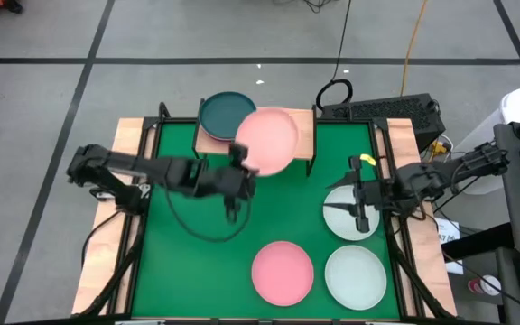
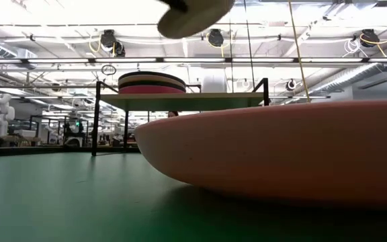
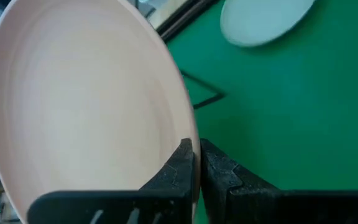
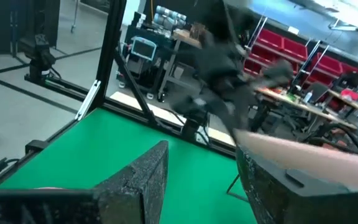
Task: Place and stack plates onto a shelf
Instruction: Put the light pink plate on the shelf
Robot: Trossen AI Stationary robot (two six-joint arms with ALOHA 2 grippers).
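Observation:
My left gripper [image 1: 240, 170] is shut on a pale salmon plate [image 1: 269, 140], which is in the air over the right half of the light-wood shelf [image 1: 307, 126]. In the low view that plate [image 2: 195, 16] shows high above the shelf board [image 2: 200, 101]. A stack topped by a dark teal plate [image 1: 224, 113] rests on the shelf's left half. A pink plate [image 1: 283, 271] and a mint-white plate [image 1: 355, 276] lie flat near the table's near edge. My right gripper [image 1: 361, 209] is open and hovers over another mint-white plate [image 1: 341, 217]. My left gripper pinches the salmon plate's rim [image 3: 191, 134] between its two fingers [image 3: 180, 168], one on the upper face and one on the underside. It comes roughly level from the table's left side. The plate is lifted clear and tilted.
The shelf stands on thin black legs [image 2: 97, 117] at the table's far edge. The near pink plate [image 2: 281, 154] fills much of the low view. Bare green table [image 1: 197, 262] lies left of it. A black cable hangs in a loop from the left arm.

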